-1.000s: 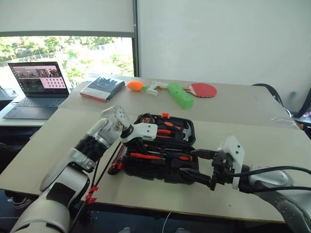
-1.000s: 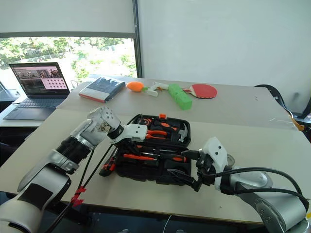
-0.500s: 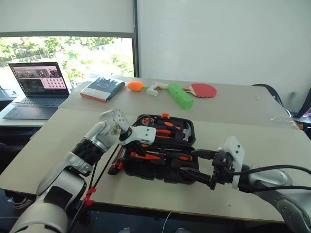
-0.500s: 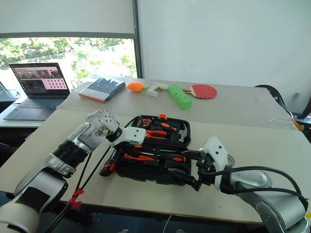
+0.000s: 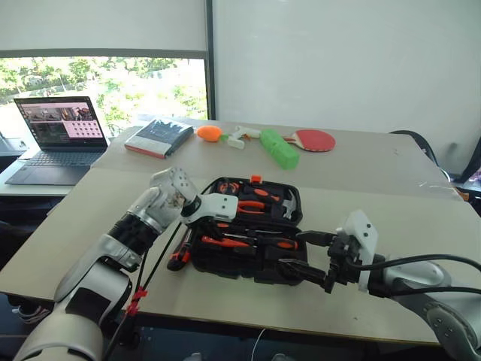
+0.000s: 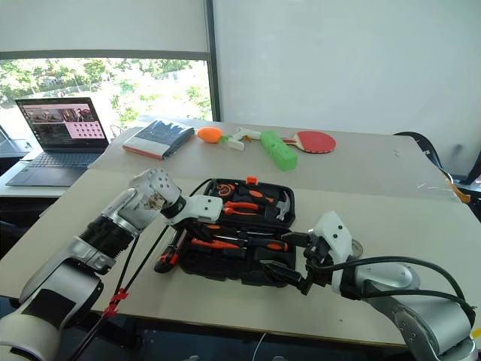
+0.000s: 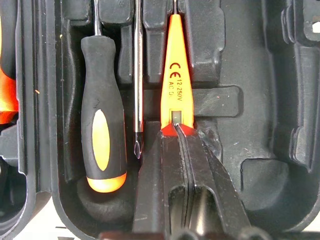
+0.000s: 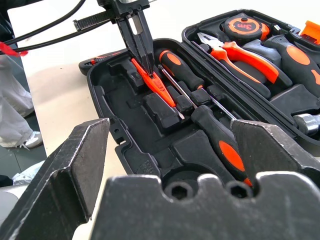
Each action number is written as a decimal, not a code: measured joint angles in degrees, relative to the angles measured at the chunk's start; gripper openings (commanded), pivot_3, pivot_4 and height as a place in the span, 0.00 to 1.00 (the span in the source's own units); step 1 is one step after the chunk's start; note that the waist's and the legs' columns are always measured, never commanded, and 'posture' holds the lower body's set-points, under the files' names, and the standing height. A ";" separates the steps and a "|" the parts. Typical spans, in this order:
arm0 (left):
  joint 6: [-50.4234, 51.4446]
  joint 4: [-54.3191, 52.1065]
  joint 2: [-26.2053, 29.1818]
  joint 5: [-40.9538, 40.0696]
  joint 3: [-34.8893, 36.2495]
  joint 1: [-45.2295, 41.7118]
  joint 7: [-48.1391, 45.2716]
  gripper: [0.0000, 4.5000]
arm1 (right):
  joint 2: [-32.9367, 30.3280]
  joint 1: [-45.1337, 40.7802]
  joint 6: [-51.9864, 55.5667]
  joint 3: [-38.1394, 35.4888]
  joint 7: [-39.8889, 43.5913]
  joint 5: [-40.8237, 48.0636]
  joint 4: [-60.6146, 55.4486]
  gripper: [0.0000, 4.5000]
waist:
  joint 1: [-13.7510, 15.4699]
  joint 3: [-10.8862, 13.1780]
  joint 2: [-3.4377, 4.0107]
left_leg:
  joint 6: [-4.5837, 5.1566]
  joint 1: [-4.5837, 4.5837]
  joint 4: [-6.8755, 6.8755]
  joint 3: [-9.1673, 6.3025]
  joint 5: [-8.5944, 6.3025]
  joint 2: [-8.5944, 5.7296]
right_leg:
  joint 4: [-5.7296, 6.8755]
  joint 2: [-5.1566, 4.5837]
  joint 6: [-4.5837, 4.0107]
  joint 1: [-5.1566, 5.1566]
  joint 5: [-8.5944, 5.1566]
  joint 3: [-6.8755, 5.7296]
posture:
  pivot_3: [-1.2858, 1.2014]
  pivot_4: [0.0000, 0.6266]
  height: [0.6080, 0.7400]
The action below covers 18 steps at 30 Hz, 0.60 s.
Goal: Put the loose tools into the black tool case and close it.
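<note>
Since a second ago the left arm has drawn slightly back toward 7 o'clock, while the case and the right arm lie as they did. Left tool [image 8: 141, 47] has its fingers pressed together, tips on the end of a short red screwdriver [image 7: 175, 75] that lies in a recess of the black tool case [image 5: 248, 241]; whether the tips pinch it or only touch it I cannot tell. Beside that screwdriver, in the neighbouring recesses, lie a thin bare shaft and an orange-and-black-handled screwdriver [image 7: 102, 135].

Right tool [image 5: 307, 256] hangs at the case's 4 o'clock corner with its fingers spread wide and nothing between them.

The case lies open on the desk [image 5: 391, 210], in the middle of the near half. Its far half holds orange-handled pliers [image 8: 245, 55], a tape measure [image 8: 246, 25] and a hammer [image 5: 288, 204]. At 9 o'clock of the case, just beside its edge, another tool with a red and black handle [image 5: 180, 256] lies loose on the desk.

Toward 12 o'clock, well apart, are a book [image 5: 158, 137], a green block [image 5: 279, 149] and a red paddle [image 5: 314, 139]; a laptop [image 5: 56, 135] stands at 10 o'clock.
</note>
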 measured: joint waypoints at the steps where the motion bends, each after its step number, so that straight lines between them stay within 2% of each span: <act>1: 0.03 -0.26 0.05 0.01 0.04 0.19 0.22 0.01 | 0.12 -0.05 -0.17 0.06 0.00 -0.02 0.06 1.00 | 0.00 0.00 0.00 | 0.00 0.04 0.00 0.00 0.00 0.00 | -0.01 0.00 0.00 0.05 0.00 0.00 | 0.52 0.24 0.97; 3: 0.95 -0.61 0.04 -0.05 0.28 0.40 0.62 0.01 | 0.27 -0.34 -0.23 0.42 0.01 -0.05 0.10 1.00 | -0.01 0.00 0.00 | 0.00 0.12 0.00 0.00 0.00 0.00 | -0.01 0.00 0.00 0.14 0.00 0.00 | 0.52 0.24 0.97; 6: 4.89 -1.00 0.49 -1.22 1.62 0.63 0.76 0.15 | 0.24 -1.52 -0.24 0.75 0.82 -0.04 0.36 1.00 | -0.19 0.01 -0.01 | 0.00 0.10 0.00 0.00 0.00 0.01 | 0.00 0.01 0.00 0.12 0.00 0.00 | 0.52 0.24 0.97; 10: 13.10 -3.99 3.99 -4.43 7.02 0.76 1.54 0.47 | -0.34 -5.12 -0.25 0.89 2.30 0.32 0.88 1.00 | -0.79 0.02 -0.01 | 0.00 0.00 -0.04 -0.04 0.00 0.05 | -0.01 0.04 0.00 -0.01 0.00 0.00 | 0.52 0.24 0.97; 15: 24.22 -10.12 12.97 -6.97 15.03 5.45 4.95 0.87 | -2.30 -9.71 -0.25 0.74 5.30 1.23 2.40 1.00 | -1.40 0.02 -0.01 | 0.00 0.04 -0.19 -0.16 0.00 0.07 | -0.01 0.06 -0.04 -0.04 -0.05 -0.02 | 0.52 0.24 0.97; 16: 27.36 -12.88 16.00 -7.72 16.73 8.65 5.78 0.94 | -2.28 -11.31 -0.25 1.58 6.32 1.21 3.38 1.00 | -1.48 0.02 -0.01 | 0.00 0.04 -0.19 -0.14 0.00 0.08 | -0.01 0.06 -0.04 -0.07 -0.05 0.00 | 0.52 0.24 0.97; 17: 29.36 -14.00 17.66 -8.15 17.39 10.46 6.22 0.99 | -2.40 -11.69 -0.33 1.63 6.87 1.14 3.97 1.00 | -1.52 0.02 -0.01 | 0.00 0.02 -0.19 -0.15 0.00 0.08 | -0.01 0.05 -0.04 -0.07 -0.05 0.01 | 0.52 0.24 0.97; 18: 32.51 -15.73 19.75 -8.78 18.31 12.68 6.99 0.99 | -2.36 -12.47 -0.38 2.18 7.61 1.02 5.01 1.00 | -1.45 0.04 -0.04 | 0.00 0.01 -0.18 -0.12 0.00 0.10 | 0.00 0.06 -0.04 -0.09 -0.05 -0.01 | 0.52 0.24 0.97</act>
